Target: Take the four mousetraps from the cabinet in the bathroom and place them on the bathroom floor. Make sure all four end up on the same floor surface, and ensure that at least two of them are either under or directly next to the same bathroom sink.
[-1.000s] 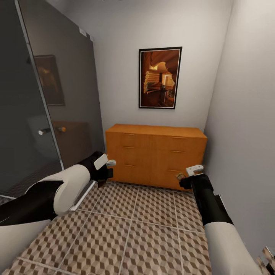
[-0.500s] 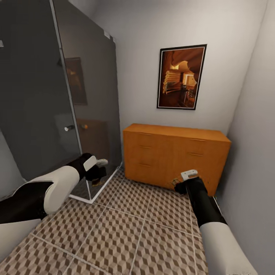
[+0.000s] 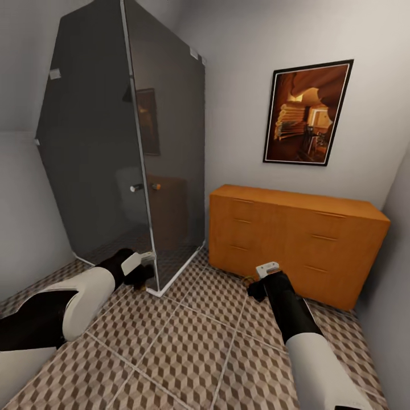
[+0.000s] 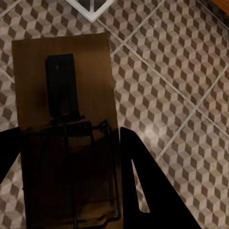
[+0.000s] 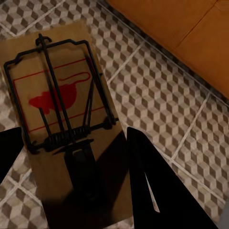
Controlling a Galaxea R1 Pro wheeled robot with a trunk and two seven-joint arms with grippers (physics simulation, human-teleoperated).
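Note:
Each gripper holds one mousetrap above the bathroom floor (image 3: 188,341). My left gripper (image 3: 139,279) is shut on a tan mousetrap (image 4: 62,119) with dark wire parts, seen in shadow in the left wrist view between the black fingers (image 4: 143,186). My right gripper (image 3: 254,285) is shut on a second mousetrap (image 5: 62,109) that has a red mouse print and a black wire bar. The orange-brown cabinet (image 3: 296,245) stands against the far wall, just beyond the right gripper, with its drawers closed. The bathroom sink is out of view.
A dark glass shower enclosure (image 3: 125,159) with a white base rail stands at the left, close to the left gripper. A framed picture (image 3: 307,114) hangs above the cabinet. A grey wall closes the right side. Patterned tiles stretch toward me between the arms.
The camera has swung left, so the cabinet and picture sit further right in the picture and more of the shower enclosure shows. Both grippers still hold their mousetraps.

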